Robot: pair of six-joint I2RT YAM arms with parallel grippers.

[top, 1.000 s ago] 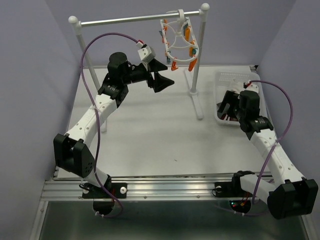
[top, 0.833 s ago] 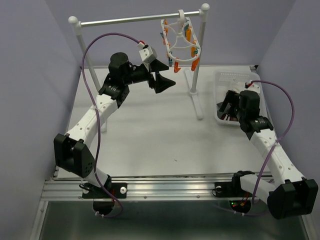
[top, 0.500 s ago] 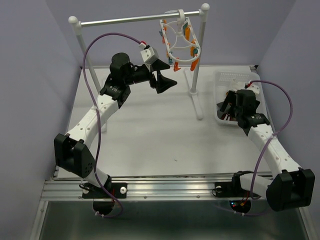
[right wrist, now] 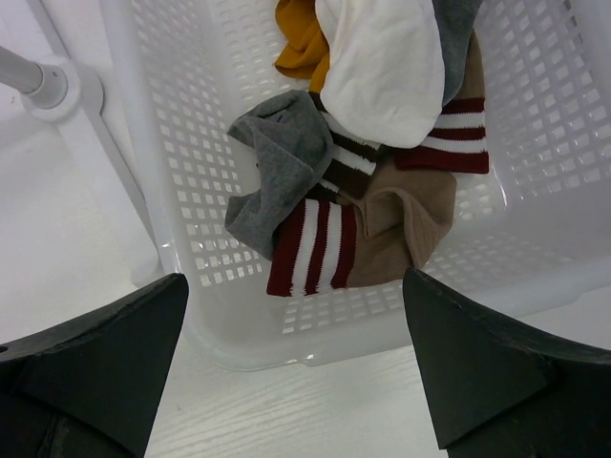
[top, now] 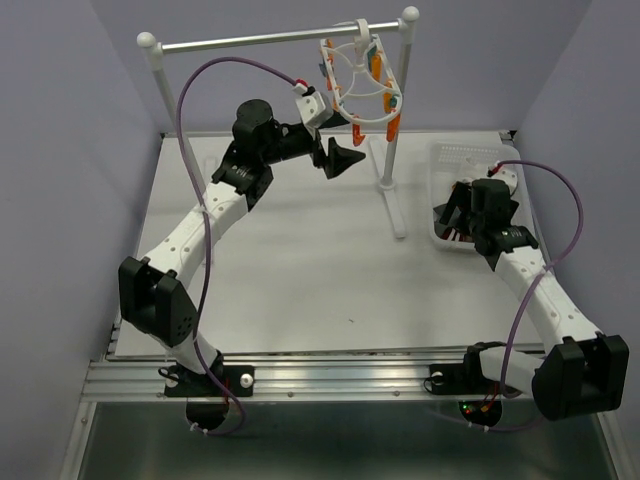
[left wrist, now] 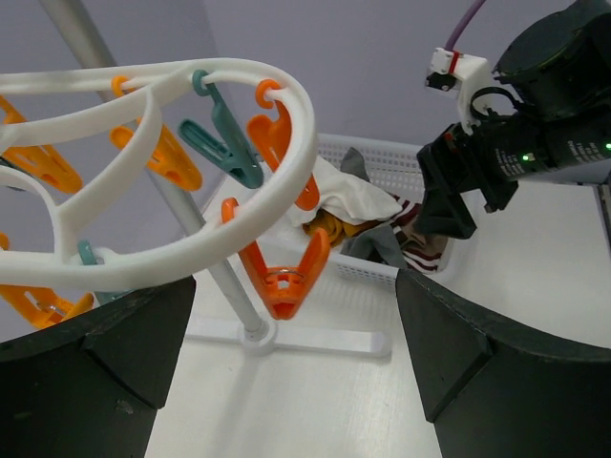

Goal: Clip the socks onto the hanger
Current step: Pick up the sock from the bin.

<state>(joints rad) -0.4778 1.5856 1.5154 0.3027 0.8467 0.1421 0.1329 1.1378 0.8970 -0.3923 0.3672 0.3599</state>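
Both claws stand wide open with nothing in them, so no sock is clipped yet. All the socks (right wrist: 377, 72) lie heaped in the basket (right wrist: 181, 172) at the right of the table (top: 300, 280). The hanger (top: 360, 85) dangles by its hook from the rail (top: 250, 38) at the back.

Trouble could come from the heap. The socks overlap, so a downward grab may lift two at once. A fingertip may also snag the basket's mesh and drag the basket along. The hanger hangs free, so a nudge could set it turning and carry the wanted clip out of reach. Closing on the wrong end of a clip would probably not open it.

Up in the air, the left claw (top: 338, 155) sits just beside the hanger. Its wrist view frames an orange clip (left wrist: 282, 277) between the spread fingers, near but untouched. Over the basket, the right claw (top: 457, 213) hovers fully spread and touches nothing. A grey sock (right wrist: 282, 157) and a brown striped sock (right wrist: 315, 243) show in the gap between its fingers.
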